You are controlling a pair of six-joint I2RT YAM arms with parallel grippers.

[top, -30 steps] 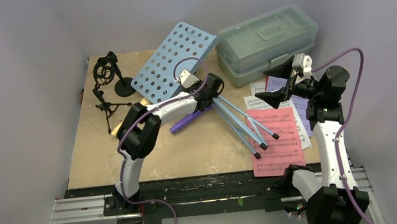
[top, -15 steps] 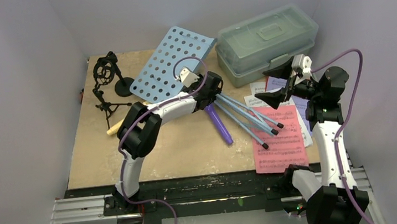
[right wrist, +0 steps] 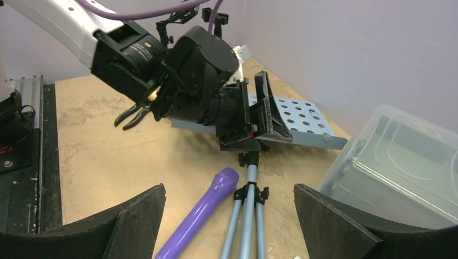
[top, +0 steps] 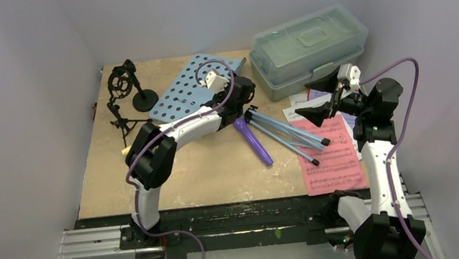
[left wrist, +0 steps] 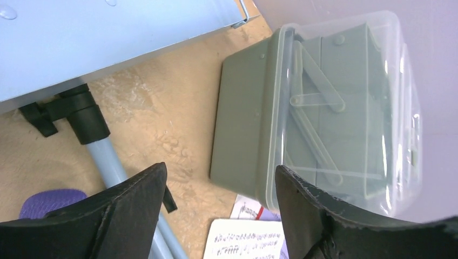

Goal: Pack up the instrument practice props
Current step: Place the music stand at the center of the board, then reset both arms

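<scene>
Left wrist view shows the left hand with its 2 fingers spread wide and nothing between them. The post of the music rack stands just beside one finger, untouched. Within the last 1 second this hand has gone from nearly closed to wide, so it appears to have let the rack go.

The rack now lies lower on the surface, its perforated plate toward the far left and its legs reaching right onto the pink page. The purple microphone has swung round and lies just left of those legs.

The right hand hovers wide open and empty above the sheet-music pages, near the box, whose lid is shut. Nothing is packed yet, and the box probably needs opening first.
</scene>
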